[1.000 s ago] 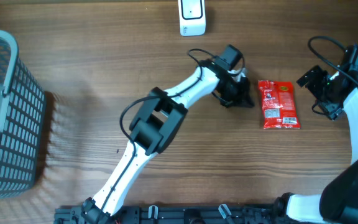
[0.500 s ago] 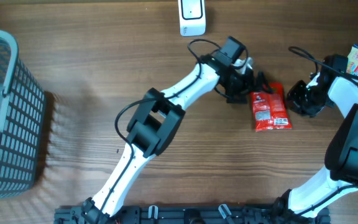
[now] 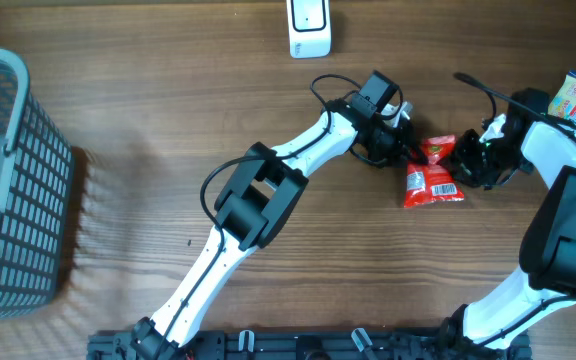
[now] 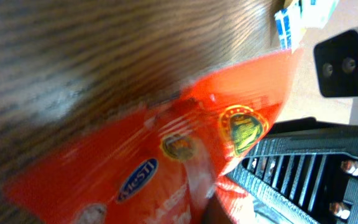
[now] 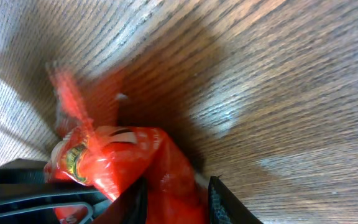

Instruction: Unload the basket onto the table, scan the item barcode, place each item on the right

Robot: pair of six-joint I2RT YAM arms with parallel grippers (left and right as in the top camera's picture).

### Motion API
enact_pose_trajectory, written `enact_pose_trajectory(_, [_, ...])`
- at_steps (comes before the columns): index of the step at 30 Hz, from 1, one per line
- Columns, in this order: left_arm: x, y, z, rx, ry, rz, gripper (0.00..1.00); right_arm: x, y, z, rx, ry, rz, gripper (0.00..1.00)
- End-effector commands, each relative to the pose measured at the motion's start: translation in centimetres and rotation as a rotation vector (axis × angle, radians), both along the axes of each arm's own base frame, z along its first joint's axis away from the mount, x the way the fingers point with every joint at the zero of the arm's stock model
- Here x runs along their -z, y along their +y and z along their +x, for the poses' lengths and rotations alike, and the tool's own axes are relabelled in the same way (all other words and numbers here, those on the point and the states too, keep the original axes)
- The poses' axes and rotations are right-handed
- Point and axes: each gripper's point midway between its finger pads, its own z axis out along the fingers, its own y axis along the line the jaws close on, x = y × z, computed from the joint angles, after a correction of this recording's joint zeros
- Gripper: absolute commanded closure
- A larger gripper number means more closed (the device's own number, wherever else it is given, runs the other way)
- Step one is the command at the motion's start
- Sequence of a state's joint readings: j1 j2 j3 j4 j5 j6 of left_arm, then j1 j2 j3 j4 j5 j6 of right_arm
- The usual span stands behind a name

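Two grippers held the packet (image 3: 430,180): left gripper (image 3: 413,153) pinched shut on one corner; right gripper (image 3: 468,162) part-closed on the opposite edge. Likely, that left its barcode (image 3: 445,189) clear for scanning.

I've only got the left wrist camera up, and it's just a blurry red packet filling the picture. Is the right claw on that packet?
Observer: Yes. The right wrist view shows the right claw with a finger on each side of the red packet.
Operator: Which way is the barcode facing?
Observer: Up. From overhead, the barcode shows on the packet's end nearer the robot.
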State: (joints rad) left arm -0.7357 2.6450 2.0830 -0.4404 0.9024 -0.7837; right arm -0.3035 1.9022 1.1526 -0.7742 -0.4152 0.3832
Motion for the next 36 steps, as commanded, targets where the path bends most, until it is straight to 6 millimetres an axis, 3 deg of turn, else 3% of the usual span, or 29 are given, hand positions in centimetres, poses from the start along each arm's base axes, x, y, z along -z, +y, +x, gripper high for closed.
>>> enact_pose_trajectory(1, [10.3, 4.0, -1.6, -0.073, 0.103, 0.274, 0.96, 0.4, 0.1, -0.4, -0.031, 0.044, -0.025, 0.67])
enact_pose_trajectory(3, [9.7, 5.4, -0.6, -0.104, 0.133, 0.292, 0.96, -0.4, -1.4, -0.8, -0.031, 0.092, -0.109, 0.64])
enact_pose_trajectory(7, [7.1, 8.0, 0.8, -0.12, 0.108, 0.343, 0.96, -2.5, -1.7, -0.6, -0.081, 0.104, -0.121, 0.54])
enact_pose_trajectory(10, [3.8, 12.6, 2.5, -0.222, -0.024, 0.599, 0.96, -2.8, -1.6, -0.7, -0.106, 0.102, -0.122, 0.49])
enact_pose_trajectory(11, [0.3, 16.7, 3.4, -0.313, -0.132, 0.792, 0.96, -2.8, -1.6, -0.5, -0.104, 0.096, -0.124, 0.49])
enact_pose_trajectory(13, [-4.5, 21.2, 4.1, -0.415, -0.255, 0.966, 0.96, -2.8, -1.6, -0.4, -0.106, 0.091, -0.126, 0.49])
enact_pose_trajectory(15, [-11.5, 26.4, 4.9, -0.521, -0.452, 1.126, 0.96, -2.8, -1.2, -0.4, -0.12, 0.092, -0.126, 0.49])
enact_pose_trajectory(18, [-18.8, 31.8, 5.4, -0.639, -0.686, 1.309, 0.96, -2.8, -0.1, -0.2, -0.154, 0.088, -0.128, 0.49])
enact_pose_trajectory(21, [-22.4, 34.7, 6.0, -0.621, -0.861, 1.466, 0.96, -2.7, 1.4, 0.4, -0.204, 0.067, -0.145, 0.49])
enact_pose_trajectory(24, [-23.1, 36.6, 7.0, -0.656, -0.942, 1.607, 0.96, -2.7, 2.0, 0.4, -0.223, 0.067, -0.152, 0.49])
enact_pose_trajectory(27, [-21.6, 37.2, 7.8, -0.635, -0.924, 1.656, 0.96, -2.6, 1.8, 0.3, -0.224, 0.075, -0.163, 0.49])
enact_pose_trajectory(30, [-17.5, 36.8, 8.2, -0.535, -0.857, 1.699, 0.96, -2.5, 1.4, 0.1, -0.224, 0.084, -0.186, 0.49])
enact_pose_trajectory(34, [-9.8, 31.9, 7.2, -0.344, -0.82, 1.689, 0.96, -2.5, 1.4, 0.1, -0.229, 0.086, -0.186, 0.49])
enact_pose_trajectory(36, [-7.4, 30.5, 6.7, -0.287, -0.83, 1.697, 0.96, -2.5, 1.4, -0.1, -0.233, 0.093, -0.183, 0.48])
